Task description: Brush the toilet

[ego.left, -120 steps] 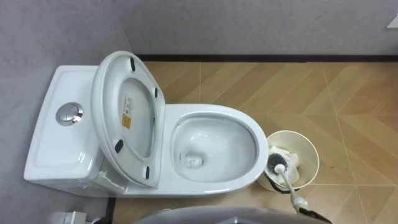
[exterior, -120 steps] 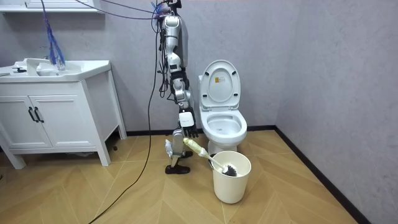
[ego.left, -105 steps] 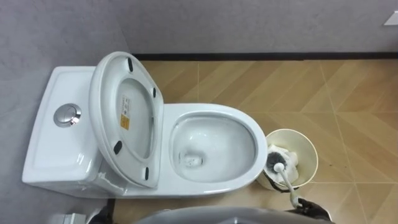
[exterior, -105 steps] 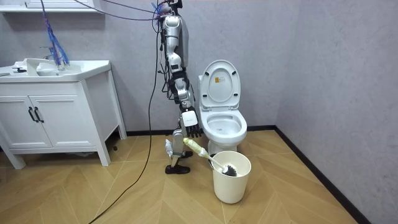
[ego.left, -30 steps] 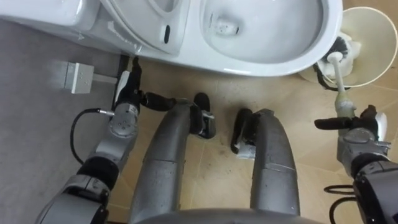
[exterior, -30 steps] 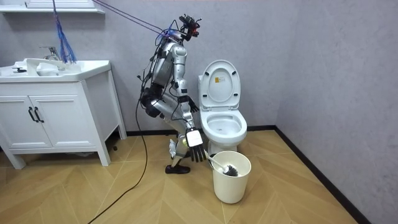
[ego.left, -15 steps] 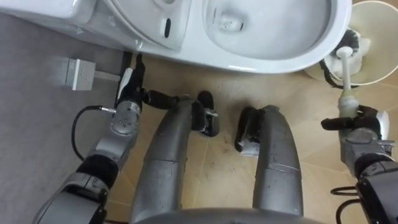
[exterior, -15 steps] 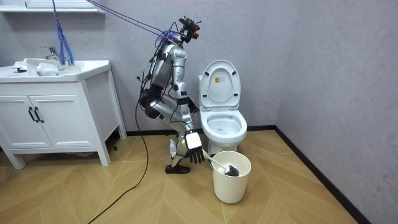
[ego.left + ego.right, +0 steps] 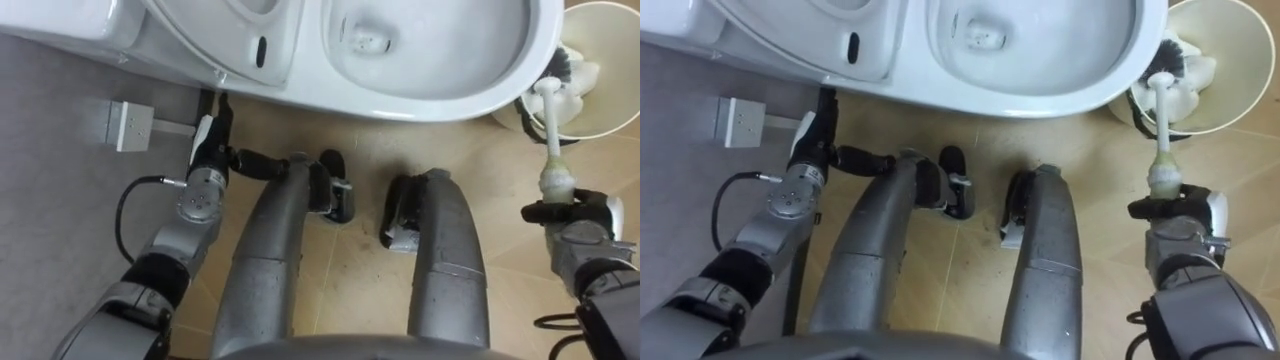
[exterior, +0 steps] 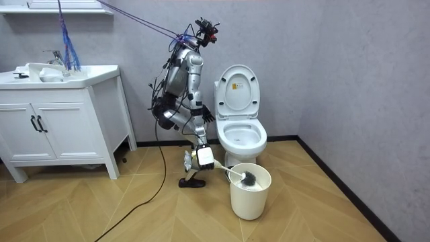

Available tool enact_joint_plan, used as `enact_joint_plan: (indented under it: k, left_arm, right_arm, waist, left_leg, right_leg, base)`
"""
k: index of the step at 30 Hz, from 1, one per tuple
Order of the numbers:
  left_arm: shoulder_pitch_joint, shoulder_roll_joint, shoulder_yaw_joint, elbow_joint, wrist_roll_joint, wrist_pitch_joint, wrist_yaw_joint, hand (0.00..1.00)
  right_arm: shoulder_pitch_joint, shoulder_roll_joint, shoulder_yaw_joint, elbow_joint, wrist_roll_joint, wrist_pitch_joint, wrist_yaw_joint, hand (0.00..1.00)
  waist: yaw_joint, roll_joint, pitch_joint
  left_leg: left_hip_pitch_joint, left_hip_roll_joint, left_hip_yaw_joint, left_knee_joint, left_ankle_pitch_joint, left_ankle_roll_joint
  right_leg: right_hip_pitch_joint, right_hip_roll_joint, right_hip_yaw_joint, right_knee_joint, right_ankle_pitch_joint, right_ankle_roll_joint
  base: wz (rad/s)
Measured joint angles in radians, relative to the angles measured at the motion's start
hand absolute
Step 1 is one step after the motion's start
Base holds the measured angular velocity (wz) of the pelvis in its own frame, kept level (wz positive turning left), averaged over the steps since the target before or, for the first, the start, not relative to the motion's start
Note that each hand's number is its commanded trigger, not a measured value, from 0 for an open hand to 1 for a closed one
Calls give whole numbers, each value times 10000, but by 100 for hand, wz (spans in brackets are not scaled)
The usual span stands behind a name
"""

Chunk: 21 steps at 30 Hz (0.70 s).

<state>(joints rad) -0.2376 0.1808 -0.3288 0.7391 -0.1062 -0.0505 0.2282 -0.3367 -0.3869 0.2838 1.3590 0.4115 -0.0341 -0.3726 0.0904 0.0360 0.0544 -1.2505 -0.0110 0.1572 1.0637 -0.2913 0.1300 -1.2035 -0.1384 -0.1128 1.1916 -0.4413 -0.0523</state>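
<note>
Barely begun: gripped white long-handled toilet brush (image 9: 548, 130) in curled right robot hand (image 9: 575, 215), head inside cream plastic bucket (image 9: 612, 100); white ceramic toilet bowl (image 9: 450, 100) unbrushed, left robot hand (image 9: 207, 150) loosely spread.

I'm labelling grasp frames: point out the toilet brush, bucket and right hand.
toilet brush (image 9: 549, 128), left eye view, on its white shaft.
bucket (image 9: 617, 95), left eye view, on its inner wall.
right hand (image 9: 578, 214), left eye view, on its middle.

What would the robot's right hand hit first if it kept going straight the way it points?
Most likely the bucket, which lies ahead; the brush handle's end is already inside the right hand's curled fingers.
</note>
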Motion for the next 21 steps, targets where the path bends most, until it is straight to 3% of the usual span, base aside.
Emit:
enact_joint_plan:
  k: [5, 11, 15, 20, 21]
  left_arm:
    - [343, 15, 11, -202, -9, -13, 70, 0]
    - [981, 7, 38, -108, -24, -72, 67, 0]
    - [1595, 277, 118, -62, -205, -238, 58, 0]
    - [1973, 341, 142, 775, -233, -412, -5, 0]
    - [2098, 399, 147, 1004, -234, -426, -5, 0]
  right_arm:
    - [237, 59, 55, -9, 284, 13, 177, 100]
    - [517, 190, 43, 4, 612, 24, 290, 100]
    - [724, 436, -13, 0, 1292, 12, 295, 100]
    - [1032, 504, -507, -25, 1846, 2, 306, 100]
    - [1178, 513, -603, -53, 2019, -2, 305, 100]
  waist:
    - [12, 9, -6]
    - [-5, -33, -11]
    - [-67, -56, -26]
    - [-96, -112, -96]
    - [-121, -151, -184]
  left_leg:
    - [484, 44, -64, -153, -39, -38]
    - [2080, -26, 31, -1236, 26, -119]
    - [3260, -24, -52, -2136, 230, -150]
    - [4538, -27, -183, -3182, 365, -229]
    - [4853, -33, -219, -3435, 383, -244]
  right_leg:
    - [550, 15, -119, -247, -17, -60]
    - [2022, 73, -29, -1280, 117, 60]
    - [3268, 179, -179, -2292, 358, -6]
    - [4679, 341, -351, -3583, 633, 28]
    - [5043, 367, -425, -3908, 688, 47]
  base:
    - [0]
    - [-6]
    - [-2]
    - [1]
    - [0]
